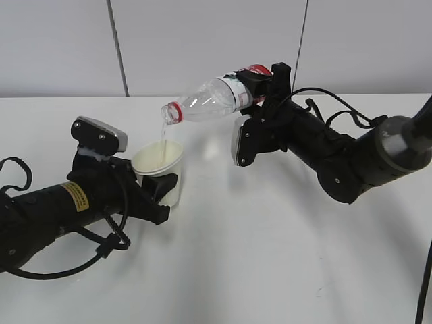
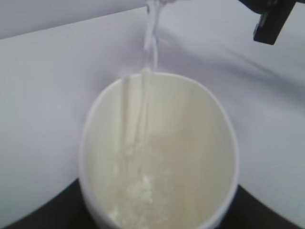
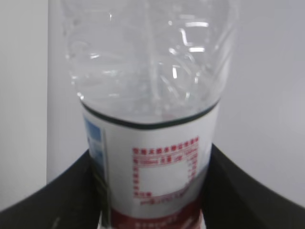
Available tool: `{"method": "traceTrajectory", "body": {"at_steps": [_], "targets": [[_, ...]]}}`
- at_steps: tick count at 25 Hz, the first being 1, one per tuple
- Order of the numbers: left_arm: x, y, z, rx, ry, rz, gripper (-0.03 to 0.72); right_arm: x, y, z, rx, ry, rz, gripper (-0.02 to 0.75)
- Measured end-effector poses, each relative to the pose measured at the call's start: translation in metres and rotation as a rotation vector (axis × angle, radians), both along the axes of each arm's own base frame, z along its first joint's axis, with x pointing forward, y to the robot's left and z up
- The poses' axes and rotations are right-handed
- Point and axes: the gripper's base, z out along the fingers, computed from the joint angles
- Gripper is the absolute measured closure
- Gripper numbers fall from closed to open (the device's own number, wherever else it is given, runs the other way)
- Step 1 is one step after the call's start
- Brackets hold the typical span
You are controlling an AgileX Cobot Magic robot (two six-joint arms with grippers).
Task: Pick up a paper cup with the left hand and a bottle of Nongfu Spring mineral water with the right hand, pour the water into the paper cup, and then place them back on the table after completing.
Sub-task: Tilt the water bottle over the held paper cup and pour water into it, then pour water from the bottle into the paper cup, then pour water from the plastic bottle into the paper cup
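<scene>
My left gripper (image 1: 164, 191) is shut on a cream paper cup (image 1: 159, 166) and holds it upright just above the white table (image 1: 270, 250). My right gripper (image 1: 260, 91) is shut on the labelled body of a clear Nongfu Spring bottle (image 1: 214, 99), tipped with its red-ringed open neck pointing down-left over the cup. A thin stream of water (image 1: 163, 131) falls from the neck into the cup. In the left wrist view the stream (image 2: 150, 43) drops into the cup (image 2: 159, 157) and splashes at the bottom. The right wrist view shows the bottle (image 3: 150, 119) between the black fingers (image 3: 248, 191).
A grey wall with vertical seams (image 1: 202, 40) stands behind the table. Black cables loop beside the left arm (image 1: 40, 216) and the right arm (image 1: 351, 155). No other objects stand on the table.
</scene>
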Motion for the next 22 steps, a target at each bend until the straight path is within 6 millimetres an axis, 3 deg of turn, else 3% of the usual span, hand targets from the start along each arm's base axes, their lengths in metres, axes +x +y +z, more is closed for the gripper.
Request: {"method": "traceTrajectory", "body": {"at_steps": [22], "targets": [[0.0008,-0.0001,0.0019,-0.015,-0.016,0.005,0.324,-0.0002,0.0004,0.0000,-0.017,-0.009,0.003,0.332]]}}
